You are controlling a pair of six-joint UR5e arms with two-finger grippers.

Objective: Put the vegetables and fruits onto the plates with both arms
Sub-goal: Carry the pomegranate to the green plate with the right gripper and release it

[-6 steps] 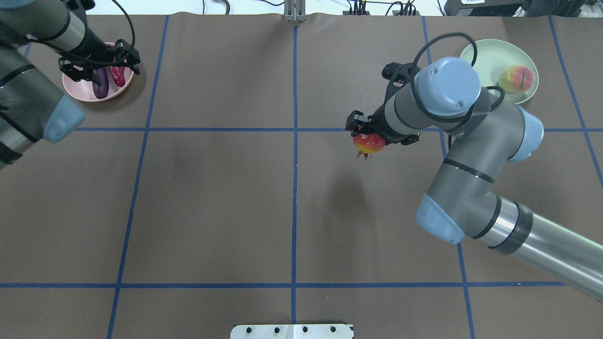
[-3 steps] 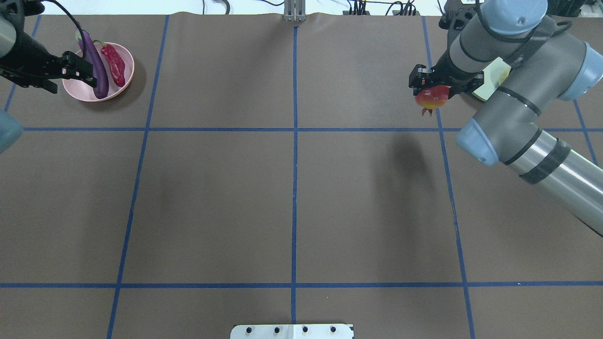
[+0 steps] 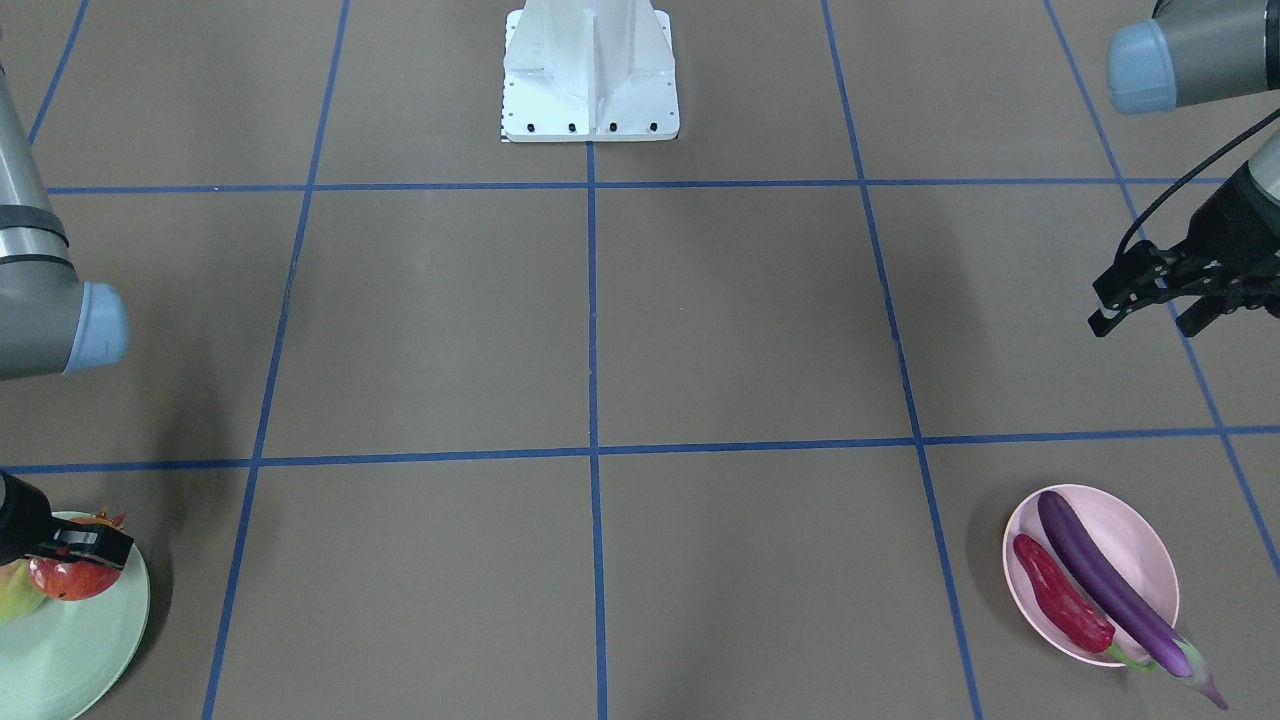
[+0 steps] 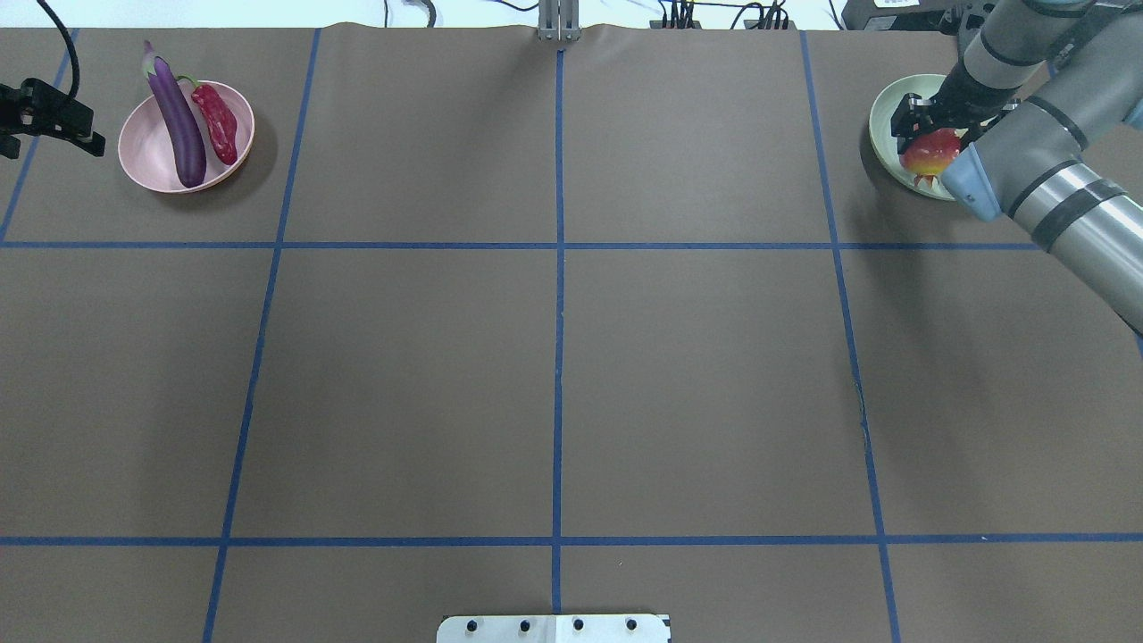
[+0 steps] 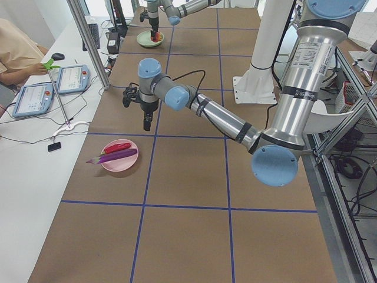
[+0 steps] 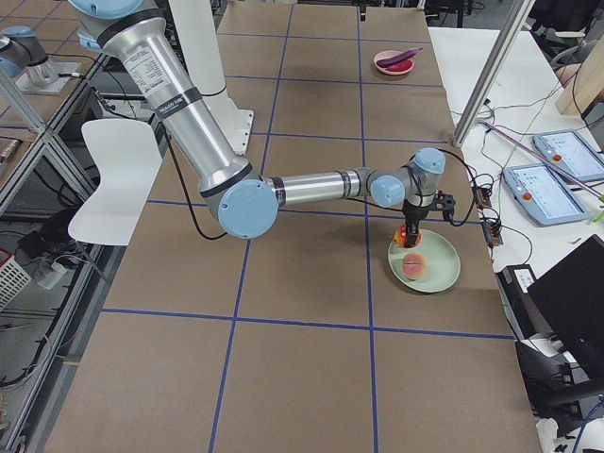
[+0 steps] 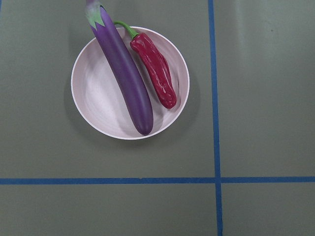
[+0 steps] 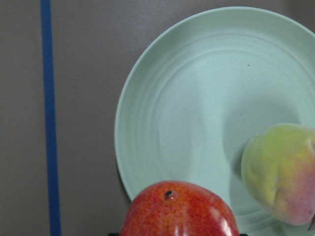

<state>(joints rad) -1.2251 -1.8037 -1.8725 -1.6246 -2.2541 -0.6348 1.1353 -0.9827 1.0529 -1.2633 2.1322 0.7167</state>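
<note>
Now your right pincer (image 4: 927,134) is clamped on the red-orange fruit (image 8: 179,211) and holds it low over the near rim of the mint green plate (image 8: 206,98), just beside the peach (image 8: 280,172) already lying there. Whether the fruit touches the plate, you cannot tell from these views. The grip looks kept so the fruit goes down beside the peach rather than rolling off the edge onto the worktop (image 4: 554,357).

At the other end, your left pincer (image 3: 1145,315) hangs above the worktop with its fingers apart and nothing in them, near the pink plate (image 7: 98,98) but clear of it. On that plate lie the purple eggplant (image 7: 125,83), its cap overhanging the rim, and the red chili pepper (image 7: 156,73) alongside it, so the vegetable half appears finished.

Half a second ago the right arm carried the fruit over bare worktop, short of the mint plate; it has since arrived above it. The left pincer, then at the pink plate's edge beside the eggplant, has drawn away.
</note>
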